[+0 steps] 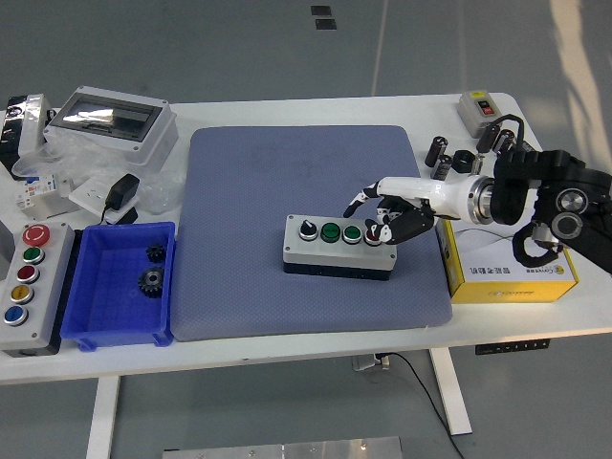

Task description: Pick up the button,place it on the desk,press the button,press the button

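In the head view, a grey rectangular push-button box with a row of four controls on its top (a black knob, two green buttons and a red button) is seen lying on a blue-grey padded mat that covers the middle of the white table; the box sits toward the mat's 4 o'clock part. The right hand, white-palmed with black-tipped fingers, is reached in from 3 o'clock on a black arm and is held over the box's right end, its fingers loosely curled with nothing gripped; one fingertip is seen at the red button, though contact cannot be confirmed. A yellow cardboard carton is lying just off the mat's edge at 3 o'clock, under the forearm. Small black cylinders and a grey switch box with a red and black button are placed at 2 o'clock. At 8 o'clock, a blue plastic bin holding two dark gears is set beside a long grey control station with coloured buttons. At 10 o'clock, a grey enclosure with a clear lid and a black adapter are found among plastic bags.
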`<state>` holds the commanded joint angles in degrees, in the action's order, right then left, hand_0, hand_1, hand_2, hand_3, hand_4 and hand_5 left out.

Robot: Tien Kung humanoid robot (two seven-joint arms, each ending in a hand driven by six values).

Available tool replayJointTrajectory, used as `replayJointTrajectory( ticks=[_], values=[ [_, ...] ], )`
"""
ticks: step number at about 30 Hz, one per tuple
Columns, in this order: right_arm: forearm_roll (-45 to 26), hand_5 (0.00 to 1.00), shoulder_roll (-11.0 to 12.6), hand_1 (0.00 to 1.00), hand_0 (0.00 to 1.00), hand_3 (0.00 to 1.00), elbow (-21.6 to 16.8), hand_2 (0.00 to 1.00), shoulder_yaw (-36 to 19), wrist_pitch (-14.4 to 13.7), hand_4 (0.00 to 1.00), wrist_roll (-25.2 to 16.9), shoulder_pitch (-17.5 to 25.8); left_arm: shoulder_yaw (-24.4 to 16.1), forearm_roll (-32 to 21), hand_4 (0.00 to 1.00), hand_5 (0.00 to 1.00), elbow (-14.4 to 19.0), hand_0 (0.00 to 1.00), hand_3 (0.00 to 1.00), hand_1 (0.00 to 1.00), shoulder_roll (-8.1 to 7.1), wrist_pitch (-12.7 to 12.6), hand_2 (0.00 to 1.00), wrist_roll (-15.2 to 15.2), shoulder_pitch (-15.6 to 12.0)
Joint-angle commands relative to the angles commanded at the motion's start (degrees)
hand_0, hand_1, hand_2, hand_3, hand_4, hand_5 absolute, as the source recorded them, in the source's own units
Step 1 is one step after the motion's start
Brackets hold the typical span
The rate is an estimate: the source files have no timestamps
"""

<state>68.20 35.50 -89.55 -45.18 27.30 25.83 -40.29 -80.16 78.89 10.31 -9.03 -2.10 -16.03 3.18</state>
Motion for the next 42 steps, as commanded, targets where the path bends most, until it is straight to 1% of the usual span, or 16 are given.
replayJointTrajectory(
  ticks=[2, 5, 8, 13, 14, 15, 20, 21, 24, 26, 27, 32, 33, 38, 39, 42],
  values=[
    [2.28, 0.053, -0.68, 0.082, 0.004, 0.790, -0.44, 0.196, -3.79, -0.39, 0.215, 0.04, 2.54, 0.02, -0.05, 0.606, 0.225, 0.00, 0.624, 0.585, 0.514, 0.13, -0.03, 0.524, 0.06, -0.13],
    [6.73, 0.051, -3.69, 0.078, 0.005, 0.776, -0.57, 0.191, -10.22, -4.04, 0.234, -2.16, 7.04, 0.11, -0.24, 0.607, 0.225, 0.00, 0.625, 0.585, 0.514, 0.46, -0.12, 0.523, 0.11, -0.46],
    [12.12, 0.051, -7.44, 0.078, 0.005, 0.776, -0.38, 0.191, -17.10, -10.08, 0.234, -6.20, 12.04, 0.26, -0.47, 0.607, 0.225, 0.00, 0.625, 0.585, 0.514, 0.84, -0.21, 0.523, 0.13, -0.79],
    [18.52, 0.050, -13.42, 0.076, 0.003, 0.775, -0.04, 0.190, -27.34, -20.81, 0.267, -14.99, 19.79, 0.07, -0.29, 0.607, 0.225, 0.00, 0.625, 0.585, 0.514, 1.10, -0.30, 0.523, 0.31, -0.94],
    [17.89, 0.050, -14.64, 0.076, 0.003, 0.775, 0.44, 0.190, -29.33, -23.09, 0.267, -17.20, 21.35, 0.09, -0.33, 0.607, 0.225, 0.00, 0.625, 0.585, 0.514, 1.15, -0.31, 0.523, 0.37, -0.95],
    [16.73, 0.240, -15.82, 0.071, 0.002, 0.780, 1.22, 0.215, -31.31, -25.50, 0.427, -19.57, 22.90, 0.13, -0.37, 0.607, 0.225, 0.00, 0.625, 0.585, 0.514, 1.23, -0.31, 0.522, 0.41, -0.97],
    [10.12, 0.240, -20.55, 0.071, 0.002, 0.780, 6.68, 0.215, -38.11, -36.20, 0.427, -30.22, 29.14, -0.12, 0.09, 0.607, 0.225, 0.00, 0.625, 0.585, 0.514, 1.57, -0.23, 0.522, 0.35, -1.02],
    [8.68, 0.239, -21.28, 0.218, 0.113, 0.776, 7.75, 0.416, -38.93, -37.98, 0.529, -32.15, 30.19, -0.16, 0.13, 0.607, 0.224, 0.00, 0.625, 0.586, 0.514, 1.61, -0.22, 0.523, 0.37, -0.99],
    [4.15, 0.239, -22.54, 0.218, 0.113, 0.776, 9.54, 0.416, -39.79, -42.24, 0.529, -37.83, 31.84, -0.29, 0.27, 0.607, 0.224, 0.00, 0.625, 0.586, 0.514, 1.63, -0.18, 0.523, 0.42, -0.85],
    [1.19, 0.239, -22.70, 0.218, 0.113, 0.776, 10.02, 0.416, -39.88, -43.27, 0.529, -40.94, 32.28, -0.34, 0.29, 0.607, 0.224, 0.00, 0.625, 0.586, 0.514, 1.56, -0.17, 0.523, 0.48, -0.74],
    [-0.50, 0.341, -22.66, 0.821, 0.641, 0.840, 10.16, 0.808, -39.98, -43.19, 0.659, -42.65, 32.42, -0.39, 0.34, 0.607, 0.224, 0.00, 0.625, 0.586, 0.514, 1.48, -0.17, 0.523, 0.50, -0.68],
    [-6.97, 0.341, -22.31, 0.821, 0.641, 0.840, 10.55, 0.808, -40.64, -41.90, 0.659, -48.16, 32.72, -0.63, 0.70, 0.607, 0.224, 0.00, 0.625, 0.586, 0.514, 1.22, -0.14, 0.523, 0.45, -0.59],
    [-8.37, 0.628, -22.28, 0.962, 0.910, 0.932, 10.74, 0.943, -40.77, -41.69, 0.833, -48.79, 32.87, -0.69, 0.80, 0.607, 0.223, 0.00, 0.626, 0.587, 0.514, 1.18, -0.13, 0.524, 0.42, -0.59],
    [-13.05, 0.628, -22.23, 0.962, 0.910, 0.932, 11.64, 0.943, -40.84, -40.88, 0.833, -49.75, 33.72, -0.69, 0.96, 0.607, 0.223, 0.00, 0.626, 0.587, 0.514, 1.04, -0.04, 0.524, 0.34, -0.57],
    [-13.97, 0.740, -22.24, 0.902, 0.902, 0.906, 11.85, 0.889, -40.85, -40.63, 0.855, -49.78, 33.97, -0.69, 0.98, 0.608, 0.222, 0.00, 0.626, 0.587, 0.514, 0.97, -0.02, 0.523, 0.33, -0.56],
    [-15.48, 0.740, -22.28, 0.902, 0.902, 0.906, 12.31, 0.889, -40.77, -40.21, 0.855, -49.78, 34.40, -0.64, 0.99, 0.608, 0.222, 0.00, 0.626, 0.587, 0.514, 0.76, 0.04, 0.523, 0.34, -0.53]
  ],
)
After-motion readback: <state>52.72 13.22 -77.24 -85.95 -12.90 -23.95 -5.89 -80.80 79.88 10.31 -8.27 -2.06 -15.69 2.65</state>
